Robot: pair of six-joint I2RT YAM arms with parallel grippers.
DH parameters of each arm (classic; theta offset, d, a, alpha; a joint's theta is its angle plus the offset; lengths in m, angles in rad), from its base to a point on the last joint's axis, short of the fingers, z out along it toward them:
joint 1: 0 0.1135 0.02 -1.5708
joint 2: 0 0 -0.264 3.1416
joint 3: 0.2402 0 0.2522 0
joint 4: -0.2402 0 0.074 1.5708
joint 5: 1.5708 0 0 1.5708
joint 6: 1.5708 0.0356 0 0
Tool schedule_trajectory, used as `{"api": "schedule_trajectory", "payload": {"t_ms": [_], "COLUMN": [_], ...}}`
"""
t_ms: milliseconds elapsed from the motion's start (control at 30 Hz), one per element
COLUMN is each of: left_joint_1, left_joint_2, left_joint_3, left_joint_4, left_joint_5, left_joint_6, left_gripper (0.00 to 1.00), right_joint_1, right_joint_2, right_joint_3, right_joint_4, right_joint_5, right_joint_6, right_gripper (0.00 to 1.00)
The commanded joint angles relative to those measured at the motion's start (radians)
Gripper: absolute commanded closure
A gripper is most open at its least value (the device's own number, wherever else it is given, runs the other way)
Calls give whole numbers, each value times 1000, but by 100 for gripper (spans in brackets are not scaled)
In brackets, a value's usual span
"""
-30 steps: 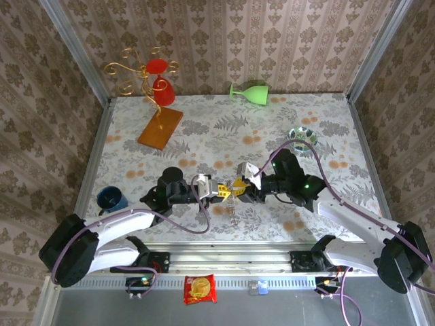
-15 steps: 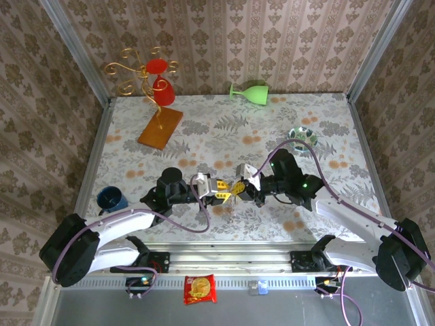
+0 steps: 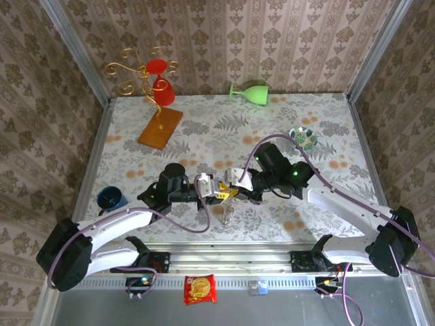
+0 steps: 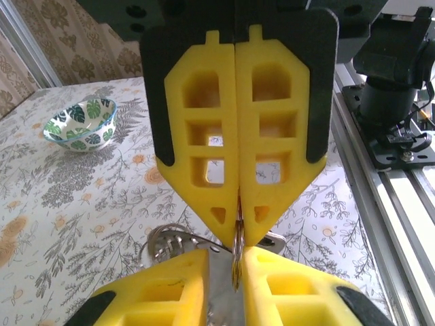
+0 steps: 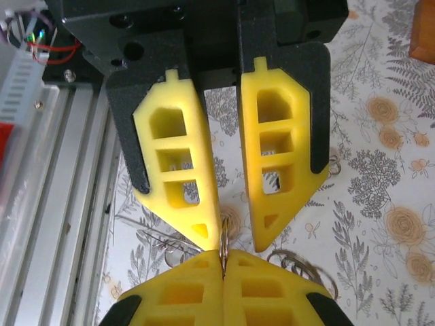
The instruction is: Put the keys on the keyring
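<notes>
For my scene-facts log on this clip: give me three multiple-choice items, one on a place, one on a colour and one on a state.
1. Where is the green goblet?
A) on its side at the far edge of the table
B) upright at the near edge
C) upright in the middle

2. What colour is the hanging goblet on the gold stand?
A) blue
B) red
C) green

3. How is the right claw?
A) wide open
B) shut on the keyring
C) shut on a goblet

Answers:
1 A, because it lies tipped over near the back wall.
2 B, because it is plainly red.
3 B, because in the left wrist view its fingers meet on the ring's edge.
</notes>
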Motion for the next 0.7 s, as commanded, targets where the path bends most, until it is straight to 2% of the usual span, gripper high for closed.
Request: {"api": "schedule_trajectory", "payload": {"t_ms": [0, 133, 167, 200, 300, 400, 667], "left_joint_1": [1, 0, 0, 0, 1, 0, 0], "left_joint_2": [0, -1, -2, -4, -13, -18, -16], "left_joint_3": [43, 48, 47, 44, 28, 8, -31], "left_joint_4": [-36, -49, -50, -49, -30, 10, 104], "left_joint_5": [15, 17, 16, 14, 10, 8, 6], "left_joint_6": [42, 53, 56, 57, 53, 36, -9], "left_gripper": [83, 95, 98, 100, 100, 100, 100], "right_joint_1": [29, 34, 33, 29, -4, -39, -39], "right_joint_2": [29, 28, 19, 6, -48, -98, -140], "right_joint_3": [62, 70, 61, 47, -18, -82, -175], "right_joint_4": [-87, -70, -55, -34, 46, 120, 202], "right_joint_5": [18, -8, -10, -11, -23, -24, 17], "right_joint_6": [-70, -54, -39, -21, 43, 119, 212], "right_gripper": [100, 100, 97, 89, 74, 71, 71]}}
